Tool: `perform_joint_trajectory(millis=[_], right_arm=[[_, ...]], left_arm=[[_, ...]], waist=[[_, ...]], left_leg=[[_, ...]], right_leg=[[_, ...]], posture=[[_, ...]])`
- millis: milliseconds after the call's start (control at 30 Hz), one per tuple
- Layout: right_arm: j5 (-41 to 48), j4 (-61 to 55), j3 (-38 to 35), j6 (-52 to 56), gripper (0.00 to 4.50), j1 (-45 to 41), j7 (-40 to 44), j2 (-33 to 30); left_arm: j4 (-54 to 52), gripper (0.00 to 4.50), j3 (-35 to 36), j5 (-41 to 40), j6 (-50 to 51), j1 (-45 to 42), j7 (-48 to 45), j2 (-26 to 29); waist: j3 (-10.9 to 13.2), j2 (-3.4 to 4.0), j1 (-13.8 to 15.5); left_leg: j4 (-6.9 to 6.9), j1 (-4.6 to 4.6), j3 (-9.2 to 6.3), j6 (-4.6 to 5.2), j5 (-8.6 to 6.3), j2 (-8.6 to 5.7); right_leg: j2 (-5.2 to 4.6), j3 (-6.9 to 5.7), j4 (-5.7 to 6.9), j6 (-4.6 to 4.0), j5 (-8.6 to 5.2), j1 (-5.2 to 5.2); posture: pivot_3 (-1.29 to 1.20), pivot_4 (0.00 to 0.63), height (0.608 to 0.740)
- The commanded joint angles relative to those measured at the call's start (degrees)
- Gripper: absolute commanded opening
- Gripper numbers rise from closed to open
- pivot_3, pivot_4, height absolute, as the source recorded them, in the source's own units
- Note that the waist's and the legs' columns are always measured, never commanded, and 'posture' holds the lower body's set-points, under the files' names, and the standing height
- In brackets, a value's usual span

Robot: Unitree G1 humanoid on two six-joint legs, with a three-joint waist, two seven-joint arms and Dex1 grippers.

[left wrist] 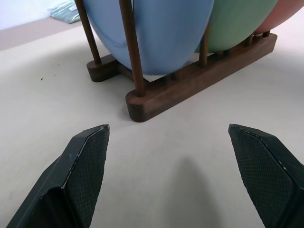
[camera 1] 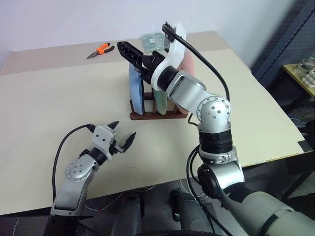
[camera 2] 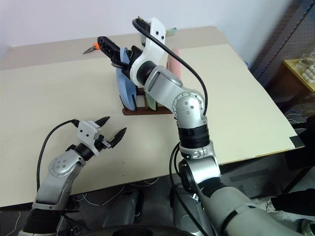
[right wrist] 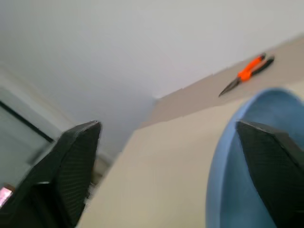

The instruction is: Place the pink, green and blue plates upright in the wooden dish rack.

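The wooden dish rack (camera 1: 158, 116) stands on the table's far middle. Three plates stand upright in it. The blue plate (camera 1: 135, 89) is at its left end, the green plate (camera 1: 160, 101) in the middle, and the pink plate (camera 1: 189, 63) on the right, largely behind my right arm. My right gripper (camera 1: 132, 58) hovers over the blue plate's top edge, open, with nothing between its fingers. In the right wrist view the blue plate's rim (right wrist: 237, 156) lies beside one finger. My left gripper (camera 1: 123, 135) is open and empty, low over the table in front of the rack (left wrist: 190, 85).
Orange-handled pliers (camera 1: 102, 49) lie at the table's far left. A greenish packet (camera 1: 152, 39) sits behind the rack. A shelf with jars (camera 1: 306, 69) stands off the table's right side. The table's near edge runs just below my left arm.
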Motion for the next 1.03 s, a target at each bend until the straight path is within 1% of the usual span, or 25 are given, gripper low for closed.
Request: perform_joint_trajectory(millis=[33, 133, 233, 300, 367, 433, 500, 533, 567, 633, 700, 767, 800, 1033], right_arm=[[-3.88, -2.72, 0.75, 0.28, 4.47, -3.18, 4.95, -2.53], [-9.61, -6.07, 2.12, -1.31, 4.47, -4.13, 10.79, -8.47], [-18.21, -12.34, 1.18, -10.0, 4.47, -1.84, 21.38, -19.59], [-21.23, -14.56, -2.31, -14.07, 4.47, 3.14, 28.02, -27.66], [-21.18, -14.09, -6.98, -14.67, 4.47, 7.92, 30.65, -32.52], [-24.03, -11.73, -10.54, -15.61, 4.47, 14.72, 33.34, -38.11], [-27.03, -9.25, -12.01, -16.85, 4.47, 23.49, 38.21, -43.2], [-28.92, -8.59, -11.39, -18.38, 4.47, 28.72, 41.02, -45.05], [-30.29, -7.48, -11.11, -19.81, 4.47, 32.02, 43.41, -46.43], [-33.9, -5.91, -6.69, -23.87, 4.47, 41.57, 47.8, -46.03], [-35.23, -5.39, -4.73, -26.0, 4.47, 45.42, 50.15, -44.56], [-36.99, -4.36, -4.35, -28.14, 4.47, 45.53, 50.6, -43.69], [-36.19, -4.11, -4.87, -27.9, 4.47, 45.18, 50.6, -42.49], [-40.86, 3.27, -3.27, -33.56, 4.47, 40.63, 50.44, -38.75]], left_arm=[[-1.84, 4.12, -0.23, 0.03, -0.37, -0.17, 0.13, -0.41], [-2.11, 4.12, -0.53, 0.3, -0.36, -0.03, 0.36, -0.65], [-2.23, 4.12, 0.23, 1.17, -0.89, 0.19, 1.38, -0.65], [-2.33, 4.12, 1.59, 1.33, -0.98, 0.41, 2.56, -0.63], [-2.19, 4.12, 2.69, 1.6, -1.24, 0.74, 3.46, -0.44], [-1.62, 4.12, 3.94, 2.33, -1.93, 1.28, 4.37, 0.0], [-0.68, 4.12, 5.68, 2.48, -2.35, 1.94, 4.7, 0.81], [-0.02, 4.12, 6.77, 2.26, -2.56, 2.38, 4.59, 1.34], [0.14, 4.12, 7.1, 2.31, -2.38, 2.45, 4.83, 1.52], [1.93, 4.12, 9.4, 1.69, -2.71, 3.17, 3.96, 3.24], [2.81, 4.12, 10.36, 1.41, -2.85, 3.84, 3.11, 4.3], [2.5, 4.12, 10.43, 1.35, -2.55, 4.46, 2.64, 4.69], [2.24, 4.12, 10.86, 0.92, -2.2, 4.75, 2.55, 4.74], [0.98, 4.12, 11.09, 0.56, -1.59, 5.35, 3.06, 4.04]], waist=[[0.0, 0.0, -0.02], [0.0, 0.0, 0.08], [0.02, -0.02, 0.41], [-0.02, -0.08, 0.67], [-0.03, -0.1, 0.54], [-0.03, -0.1, 0.43], [-0.02, -0.08, 0.41], [-0.02, -0.08, 0.4], [-0.02, -0.08, 0.38], [-0.02, -0.06, 0.24], [0.0, -0.02, -0.04], [0.11, 0.17, -0.3], [0.16, 0.25, -0.28], [0.09, 0.09, 0.43]], left_leg=[[-0.01, 0.0, 0.0, 0.0, 0.0, 0.0], [-0.02, -0.01, 0.0, 0.0, 0.0, 0.0], [-0.01, -0.08, -0.01, 0.0, 0.0, -0.02], [-0.01, -0.15, -0.03, 0.0, 0.0, -0.08], [-0.01, -0.13, -0.04, 0.03, -0.02, -0.12], [-0.01, -0.08, 0.02, 0.04, -0.03, -0.12], [-0.01, -0.04, 0.09, 0.05, -0.03, -0.08], [-0.03, -0.01, 0.14, 0.05, -0.04, -0.05], [-0.05, 0.0, 0.15, 0.06, -0.04, -0.01], [-0.07, 0.04, 0.2, 0.15, -0.09, 0.04], [-0.06, 0.11, 0.23, 0.21, -0.12, 0.12], [-0.04, 0.14, 0.36, 0.21, -0.13, 0.18], [0.0, 0.13, 0.48, 0.21, -0.13, 0.2], [0.06, 0.05, 0.58, 0.2, -0.13, 0.18]], right_leg=[[0.0, 0.0, 0.0, 0.0, 0.0, 0.0], [0.0, 0.0, -0.01, 0.0, -0.01, -0.01], [-0.01, 0.0, -0.05, 0.0, -0.01, -0.04], [-0.07, -0.03, -0.13, 0.1, -0.07, -0.04], [-0.13, -0.05, -0.2, 0.15, -0.1, 0.03], [-0.15, -0.01, -0.25, 0.14, -0.1, 0.1], [-0.14, 0.03, -0.25, 0.15, -0.11, 0.1], [-0.12, 0.05, -0.25, 0.15, -0.12, 0.09], [-0.1, 0.05, -0.24, 0.09, -0.16, 0.08], [-0.03, 0.07, -0.18, 0.06, -0.2, 0.06], [0.08, 0.07, -0.09, 0.0, -0.24, 0.06], [0.1, 0.1, -0.02, -0.06, -0.2, -0.02], [0.07, 0.12, -0.01, -0.09, -0.17, -0.08], [0.06, 0.11, -0.03, -0.09, -0.17, -0.13]], posture=[[0.0, 0.15, 0.739], [0.0, 0.15, 0.739], [0.0, 0.15, 0.739], [0.0, 0.15, 0.739], [0.0, 0.15, 0.739], [0.0, 0.15, 0.739], [0.0, 0.15, 0.739], [0.0, 0.15, 0.739], [0.0, 0.15, 0.739], [0.0, 0.15, 0.739], [0.0, 0.15, 0.739], [0.0, 0.15, 0.739], [0.0, 0.15, 0.739], [0.0, 0.15, 0.739]])
